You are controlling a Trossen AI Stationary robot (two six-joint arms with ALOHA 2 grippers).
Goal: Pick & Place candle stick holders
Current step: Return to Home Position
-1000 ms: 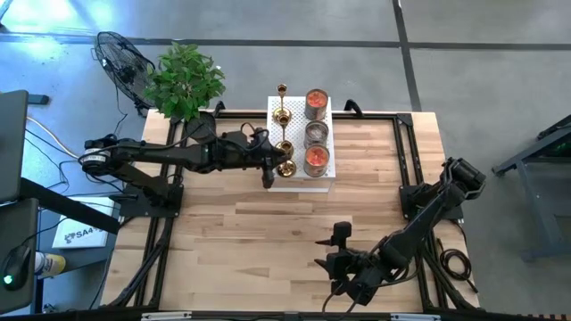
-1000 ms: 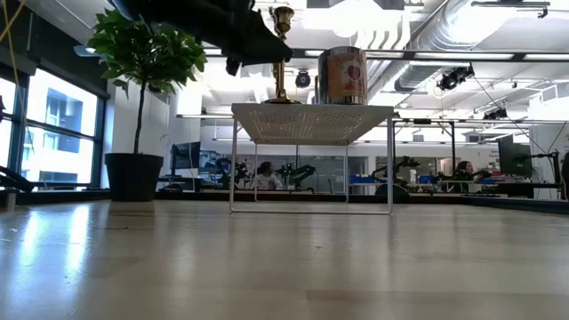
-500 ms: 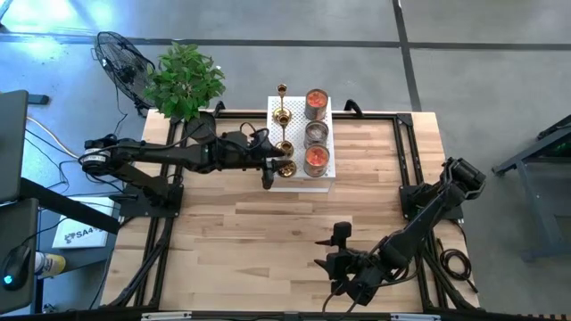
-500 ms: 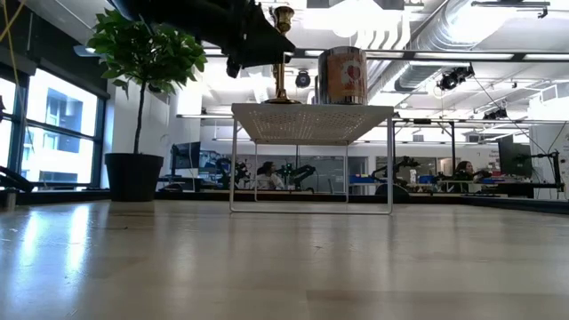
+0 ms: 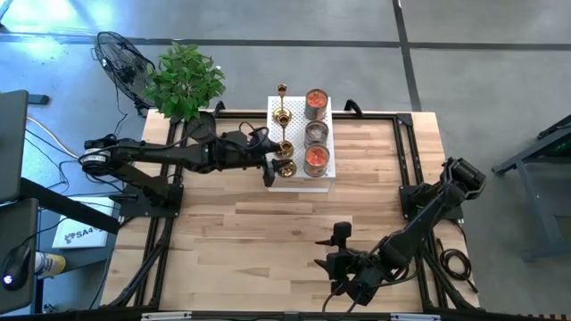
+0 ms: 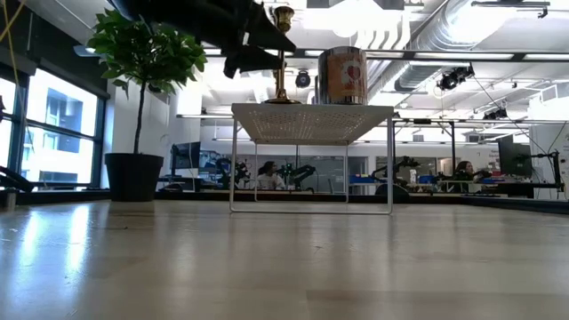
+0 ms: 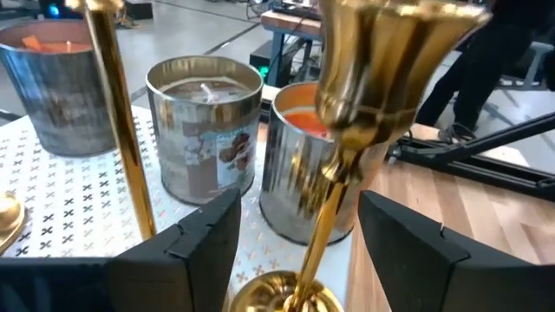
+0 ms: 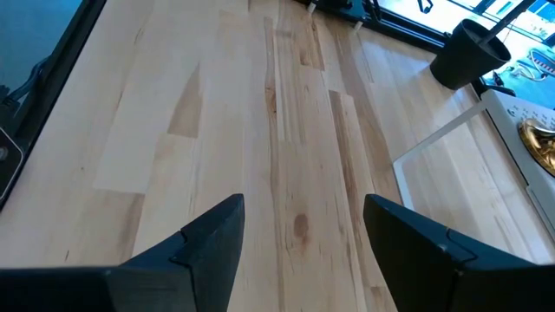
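Note:
Three gold candlestick holders stand on their round bases along the left side of a raised white perforated stand (image 5: 299, 183): a far one (image 5: 282, 90), a middle one (image 5: 282, 116) and a near one (image 5: 285, 159). My left gripper (image 5: 277, 167) is open at the near holder. In the left wrist view (image 7: 299, 208) its fingers stand on either side of that holder's slim stem (image 7: 329, 208) without touching it, and the cup (image 7: 381, 61) rises above them. My right gripper (image 5: 321, 253) is open and empty low over the table's near part.
Three tin candles (image 5: 316, 134) stand in a row on the stand's right side, close beside the holders (image 7: 204, 130). A potted plant (image 5: 183, 80) stands at the far left corner. Bare wooden tabletop (image 8: 286, 130) lies between the stand and my right gripper.
My left gripper has opened around the near candlestick holder's stem. The holders have kept still.

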